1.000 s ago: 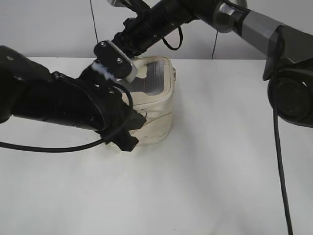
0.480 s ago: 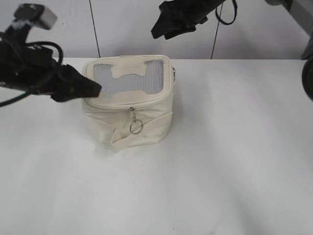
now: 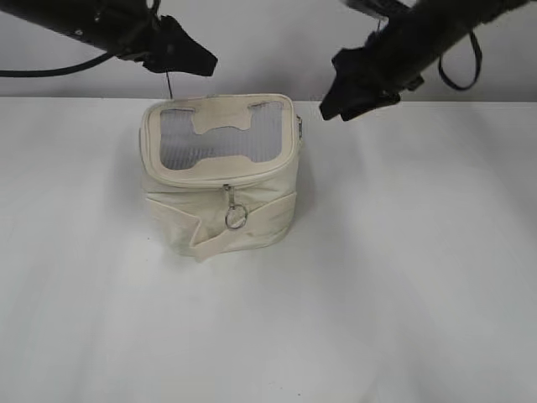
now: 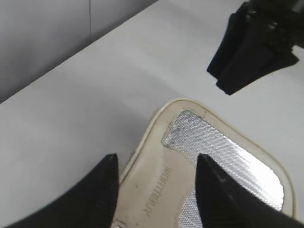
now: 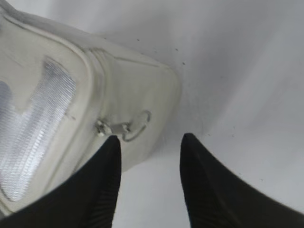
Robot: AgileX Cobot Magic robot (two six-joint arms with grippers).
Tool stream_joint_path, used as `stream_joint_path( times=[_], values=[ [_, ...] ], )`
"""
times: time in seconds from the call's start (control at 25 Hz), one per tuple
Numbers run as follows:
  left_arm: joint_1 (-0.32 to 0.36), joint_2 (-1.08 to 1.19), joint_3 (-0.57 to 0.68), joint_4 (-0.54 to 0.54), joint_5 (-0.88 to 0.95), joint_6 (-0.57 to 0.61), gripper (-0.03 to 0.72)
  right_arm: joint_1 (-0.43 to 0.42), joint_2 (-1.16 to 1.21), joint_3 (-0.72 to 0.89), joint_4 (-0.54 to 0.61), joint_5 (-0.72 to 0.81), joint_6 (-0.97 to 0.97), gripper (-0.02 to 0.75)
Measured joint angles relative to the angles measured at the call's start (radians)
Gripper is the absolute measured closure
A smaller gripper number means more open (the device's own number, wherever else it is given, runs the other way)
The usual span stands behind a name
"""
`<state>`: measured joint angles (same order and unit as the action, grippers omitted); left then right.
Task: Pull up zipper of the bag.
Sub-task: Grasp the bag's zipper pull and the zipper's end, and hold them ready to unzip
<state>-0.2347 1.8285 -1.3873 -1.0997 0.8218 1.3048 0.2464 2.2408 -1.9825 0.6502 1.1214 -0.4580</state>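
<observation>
A cream bag [image 3: 220, 172] with a silver mesh top stands on the white table. A zipper pull with a metal ring [image 3: 234, 217] hangs on its front; a second ringed pull [image 5: 127, 126] shows on its side in the right wrist view. My left gripper [image 3: 200, 63] is open and empty, raised behind the bag's back left corner; the left wrist view shows its fingertips [image 4: 156, 161] above the bag's lid [image 4: 223, 152]. My right gripper [image 3: 336, 105] is open and empty, in the air just right of the bag; its fingertips [image 5: 151, 142] frame the bag's side.
The white table [image 3: 403, 277] spreads around the bag. A grey wall [image 3: 268, 42] with dark vertical seams stands behind it. Black cables hang from both arms.
Both arms have lifted off the bag. The left gripper rose from the middle of the bag's front to the upper left; the right gripper swung from above the bag to its right side.
</observation>
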Motion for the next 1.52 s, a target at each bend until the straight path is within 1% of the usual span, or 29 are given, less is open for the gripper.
stream_joint_path(
  times=[0.08, 0.16, 0.2, 0.28, 0.36, 0.4, 0.52, 0.56, 0.6, 0.72, 0.84, 1.08, 1.16, 1.24, 1.28, 1.36, 1.4, 1.44, 1.52],
  values=[
    [-0.019, 0.065, -0.099, 0.086, 0.026, -0.027, 0.286, -0.005, -0.132, 0.257, 0.007, -0.187, -0.062, 0.41],
    [-0.037, 0.112, -0.181, 0.145, 0.046, -0.042, 0.286, -0.005, -0.261, 0.531, 0.063, -0.431, -0.149, 0.414],
    [-0.044, 0.134, -0.215, 0.16, 0.058, -0.045, 0.286, -0.005, -0.321, 0.65, 0.116, -0.542, -0.214, 0.414],
    [-0.052, 0.176, -0.271, 0.173, 0.087, -0.049, 0.286, -0.005, -0.399, 0.824, 0.251, -0.7, -0.365, 0.404],
    [-0.055, 0.223, -0.318, 0.183, 0.134, -0.051, 0.286, -0.005, -0.436, 0.932, 0.401, -0.784, -0.56, 0.354],
    [-0.056, 0.245, -0.337, 0.193, 0.152, -0.052, 0.286, -0.005, -0.44, 0.966, 0.474, -0.8, -0.634, 0.313],
    [-0.064, 0.29, -0.371, 0.239, 0.169, -0.064, 0.286, -0.005, -0.441, 0.994, 0.641, -0.793, -0.838, 0.191],
    [-0.066, 0.298, -0.378, 0.252, 0.169, -0.066, 0.286, -0.005, -0.441, 0.994, 0.695, -0.774, -0.884, 0.17],
    [-0.067, 0.306, -0.38, 0.256, 0.17, -0.068, 0.286, -0.003, -0.441, 0.995, 0.744, -0.761, -0.933, 0.162],
    [-0.069, 0.313, -0.381, 0.281, 0.155, -0.072, 0.286, 0.0, -0.441, 0.995, 0.843, -0.743, -1.032, 0.16],
    [-0.069, 0.32, -0.382, 0.292, 0.127, -0.075, 0.286, 0.0, -0.441, 0.995, 0.875, -0.733, -1.067, 0.16],
    [-0.069, 0.342, -0.39, 0.288, 0.118, -0.086, 0.285, 0.0, -0.441, 0.995, 0.886, -0.731, -1.092, 0.16],
    [-0.069, 0.349, -0.39, 0.285, 0.122, -0.089, 0.301, 0.0, -0.441, 0.995, 0.887, -0.731, -1.096, 0.16],
    [-0.069, 0.353, -0.391, 0.282, 0.136, -0.09, 0.361, 0.0, -0.441, 0.995, 0.896, -0.731, -1.116, 0.16],
    [-0.069, 0.353, -0.392, 0.285, 0.138, -0.09, 0.42, 0.0, -0.439, 0.995, 0.907, -0.73, -1.132, 0.16],
    [-0.069, 0.353, -0.395, 0.29, 0.15, -0.089, 0.566, 0.0, -0.427, 0.995, 0.945, -0.729, -1.185, 0.16],
    [-0.07, 0.353, -0.396, 0.292, 0.154, -0.088, 0.618, 0.0, -0.419, 0.995, 0.975, -0.723, -1.223, 0.16],
    [-0.07, 0.353, -0.396, 0.292, 0.157, -0.088, 0.64, 0.0, -0.405, 0.995, 1.01, -0.713, -1.268, 0.16],
    [-0.07, 0.353, -0.396, 0.292, 0.157, -0.088, 0.639, 0.0, -0.375, 0.995, 1.08, -0.692, -1.354, 0.16]
  ],
)
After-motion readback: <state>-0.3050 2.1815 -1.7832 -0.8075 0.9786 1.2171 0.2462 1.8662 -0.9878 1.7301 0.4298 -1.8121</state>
